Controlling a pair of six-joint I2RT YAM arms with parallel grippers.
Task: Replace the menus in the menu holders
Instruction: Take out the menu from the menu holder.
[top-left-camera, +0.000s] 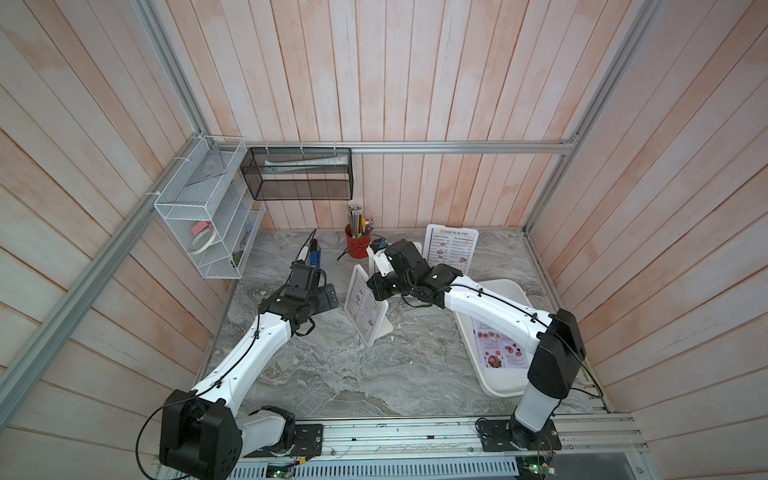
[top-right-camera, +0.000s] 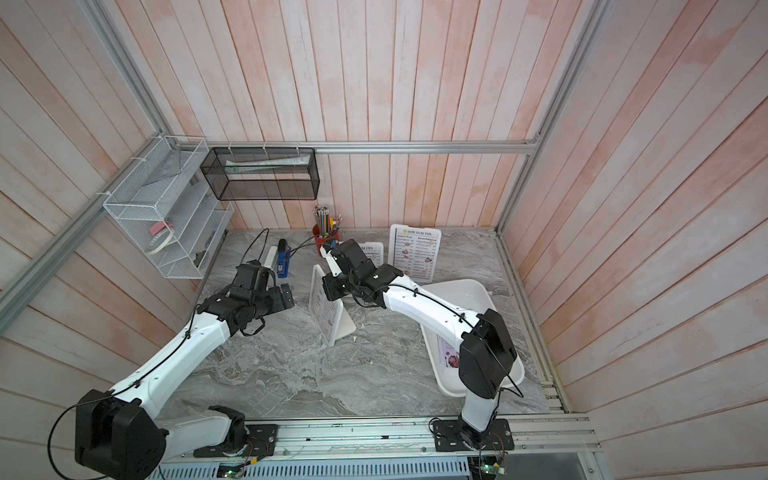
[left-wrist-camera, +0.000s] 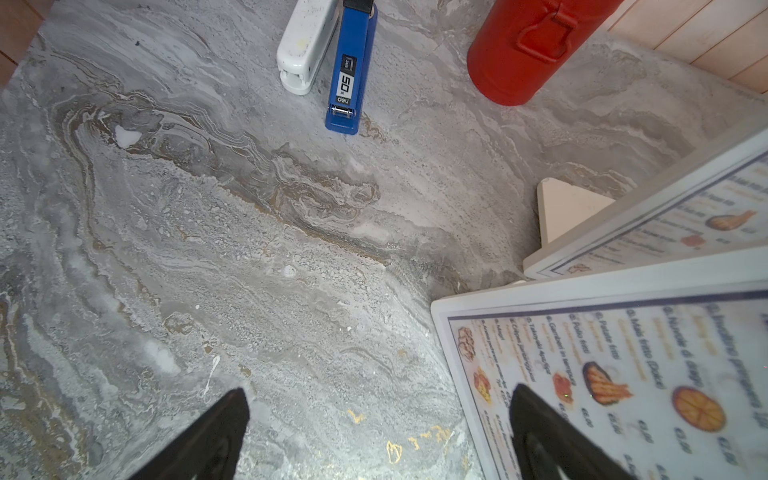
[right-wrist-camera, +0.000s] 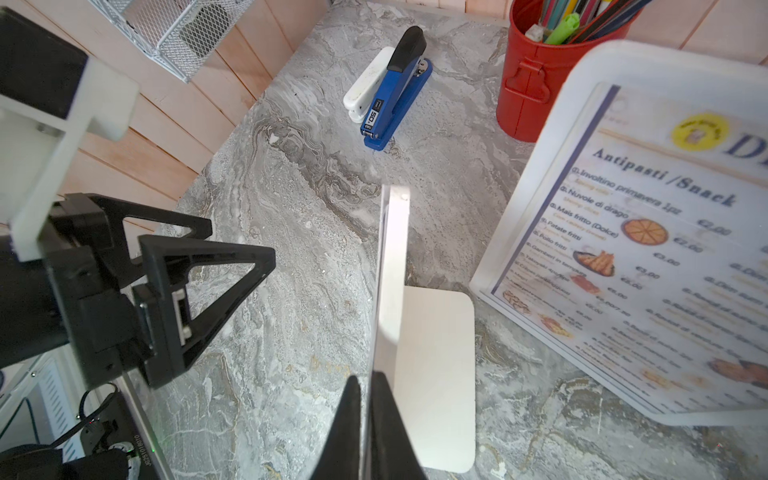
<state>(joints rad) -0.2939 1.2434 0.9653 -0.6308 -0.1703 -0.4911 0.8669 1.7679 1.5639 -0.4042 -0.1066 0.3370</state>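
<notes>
1. "DIM SUM INN" is read in blue on the menu (top-left-camera: 451, 251) in the far menu holder (top-left-camera: 428, 245). "Antipasti /Snack", "Nuvole di drago" and "Mais fritto (Dolce)" are read on the second menu holder (right-wrist-camera: 569, 108), with euro prices. The blue stapler (left-wrist-camera: 347, 79) is marked "50" and "deli".
2. 3 upright white frames with rounded corners are seen on the grey marbled table (top-left-camera: 332, 374), each carrying a white, blue-bordered sheet with food photos.
3. The near menu holder (top-left-camera: 384, 326) is placed mid-table between the 2 grippers. The second is placed just beside the red pot (left-wrist-camera: 536, 50), and the far one towards the back wall.
4. A pale sheet (top-left-camera: 496, 353) with food photos is laid in the white tray (top-left-camera: 505, 286), partly hidden by the right arm; its heading cannot be read.
5. The right gripper (right-wrist-camera: 365, 380) is clenched on the thin top edge of the near menu holder; whether paper or clear cover is pinched cannot be told.
6. The left gripper (left-wrist-camera: 379, 388) is spread wide and nothing is held; 1 finger is seen in front of the near holder's face, contact not determinable.
</notes>
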